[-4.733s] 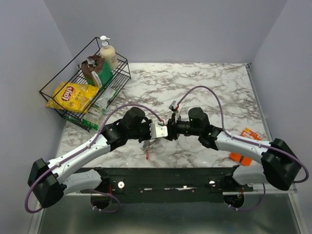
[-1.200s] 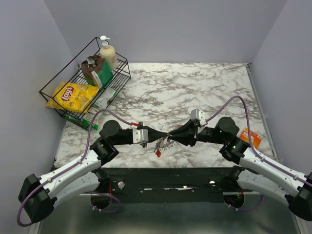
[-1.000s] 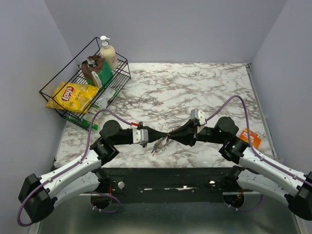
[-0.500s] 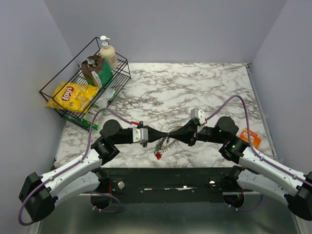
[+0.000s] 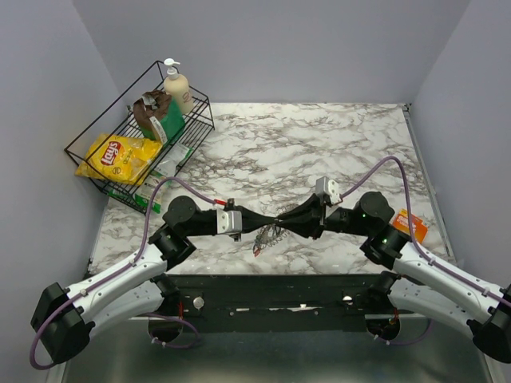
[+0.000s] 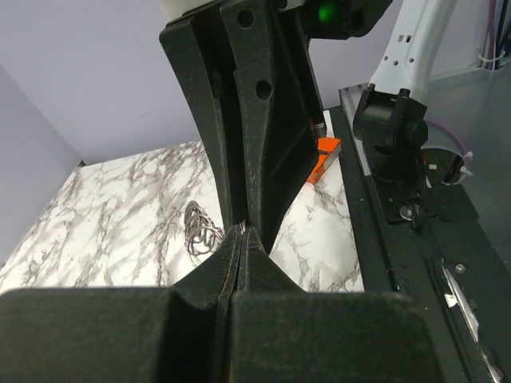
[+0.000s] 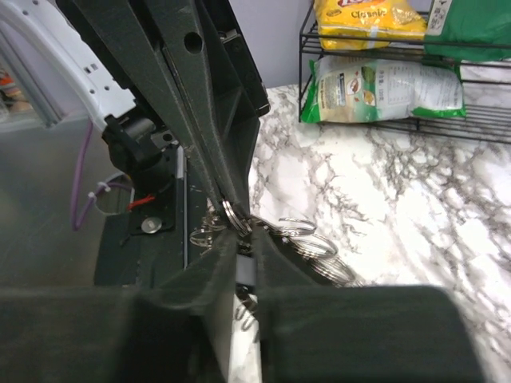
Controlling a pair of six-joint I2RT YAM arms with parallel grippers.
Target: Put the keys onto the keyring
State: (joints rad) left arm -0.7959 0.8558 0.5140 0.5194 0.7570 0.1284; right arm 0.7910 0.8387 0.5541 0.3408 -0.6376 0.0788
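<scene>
The left gripper (image 5: pixel 270 221) and the right gripper (image 5: pixel 281 219) meet tip to tip, close to the near edge of the table (image 5: pixel 319 144). The left one is squeezed tight on the keyring (image 5: pixel 270 234). The right one is opening around it, with its fingers only a tiny bit apart. The keyring hangs just under the tips, and the keys (image 5: pixel 259 246) dangle below it. Lots of bare table lies on the far side. A basket (image 5: pixel 198 120) sits at the far left corner. An orange piece (image 5: pixel 411 223) lies by the right edge.

Silvery keyring (image 5: pixel 270 234), tiny keys (image 5: pixel 257 249) alongside
</scene>
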